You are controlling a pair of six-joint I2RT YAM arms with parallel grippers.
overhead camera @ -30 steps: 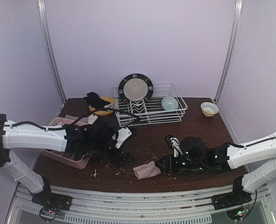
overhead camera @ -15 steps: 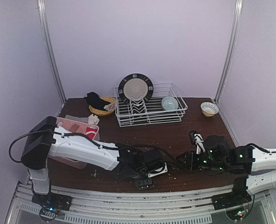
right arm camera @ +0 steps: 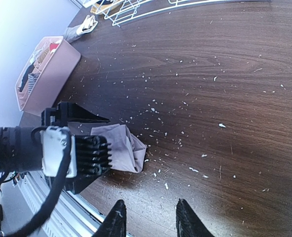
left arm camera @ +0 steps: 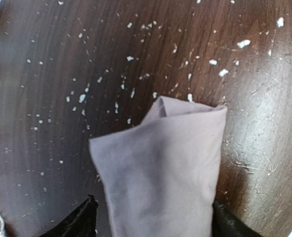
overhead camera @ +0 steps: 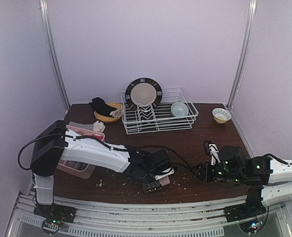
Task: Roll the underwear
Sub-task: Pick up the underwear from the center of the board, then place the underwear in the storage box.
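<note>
The underwear (left arm camera: 161, 163) is a pale mauve cloth, folded into a small packet, lying flat on the dark wooden table near its front edge. My left gripper (left arm camera: 153, 217) is open and low over it, one black fingertip on each side of the packet's near end. The right wrist view shows the underwear (right arm camera: 128, 148) partly tucked under the left gripper (right arm camera: 82, 153). From above, the left gripper (overhead camera: 153, 183) covers the cloth. My right gripper (right arm camera: 151, 219) is open and empty, hovering to the right of the cloth and apart from it; seen from above, the right gripper (overhead camera: 194, 172) points left.
A pink basket (right arm camera: 47, 74) of clothes stands at the left. At the back are a white dish rack (overhead camera: 158, 118) holding a plate (overhead camera: 143, 92), a yellow bowl with dark cloth (overhead camera: 106, 112) and a small bowl (overhead camera: 221, 115). White crumbs (right arm camera: 195, 170) litter the wood.
My left arm has swung from beside the pink basket to the front middle, over the underwear, its jaws narrowing slightly. My right gripper has drawn back to the right, away from the cloth.
</note>
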